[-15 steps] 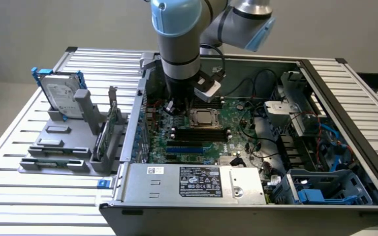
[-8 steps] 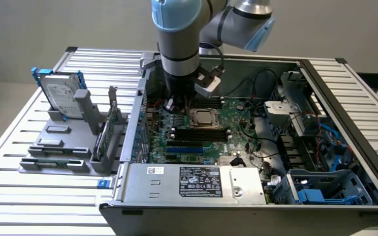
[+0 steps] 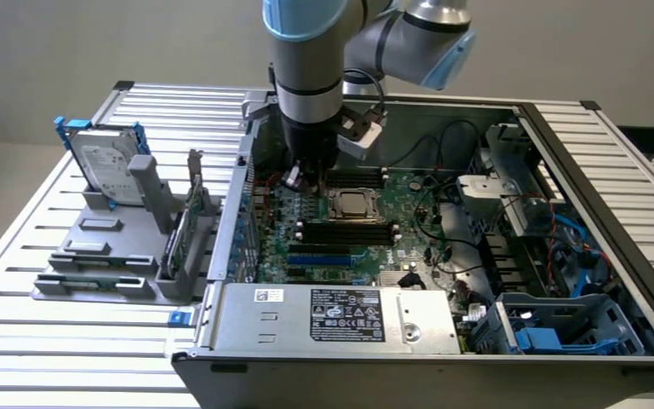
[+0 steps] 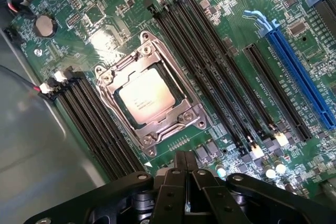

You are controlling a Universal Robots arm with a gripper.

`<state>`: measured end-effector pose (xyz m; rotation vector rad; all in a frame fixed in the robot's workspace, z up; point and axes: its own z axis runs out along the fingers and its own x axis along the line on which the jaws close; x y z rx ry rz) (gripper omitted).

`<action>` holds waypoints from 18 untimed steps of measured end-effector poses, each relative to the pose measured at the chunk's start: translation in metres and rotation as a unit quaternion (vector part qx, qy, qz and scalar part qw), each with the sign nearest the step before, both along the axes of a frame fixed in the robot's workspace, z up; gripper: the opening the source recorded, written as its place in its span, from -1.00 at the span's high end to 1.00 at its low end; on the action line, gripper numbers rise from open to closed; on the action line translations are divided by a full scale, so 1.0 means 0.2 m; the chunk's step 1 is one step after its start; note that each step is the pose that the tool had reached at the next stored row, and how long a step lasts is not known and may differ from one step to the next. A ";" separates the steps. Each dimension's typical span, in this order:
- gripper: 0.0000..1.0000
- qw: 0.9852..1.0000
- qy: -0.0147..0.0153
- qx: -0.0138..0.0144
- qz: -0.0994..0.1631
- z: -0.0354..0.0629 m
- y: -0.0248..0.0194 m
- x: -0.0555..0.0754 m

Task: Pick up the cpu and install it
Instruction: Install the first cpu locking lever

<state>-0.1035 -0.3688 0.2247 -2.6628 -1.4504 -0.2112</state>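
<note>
The gripper (image 4: 185, 167) hangs over the green motherboard (image 3: 395, 223) inside the open computer case (image 3: 599, 162), its two black fingers (image 4: 177, 182) pressed together with nothing between them. The cpu (image 4: 145, 95) lies flat in its socket on the board, framed by the silver metal bracket (image 4: 185, 115), and the fingertips sit just beside that bracket without touching the chip. In the exterior view the arm (image 3: 306, 77) comes straight down into the case, with the cpu (image 3: 352, 203) just to the exterior view's right of its lower end. Rows of black memory slots (image 4: 220, 72) run on either side of the socket, and a long blue slot (image 4: 299, 77) lies farther out. Outside the case, on the slatted table (image 3: 31, 256), a grey stand (image 3: 111, 256) holds a hard drive (image 3: 109, 166) upright.
</note>
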 end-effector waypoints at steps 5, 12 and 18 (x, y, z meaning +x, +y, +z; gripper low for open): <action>0.79 1.000 0.000 -0.012 0.024 0.018 0.013 -0.01; 0.79 0.998 0.000 -0.029 0.062 0.034 0.025 -0.01; 0.79 0.995 0.000 -0.048 0.091 0.036 0.043 -0.02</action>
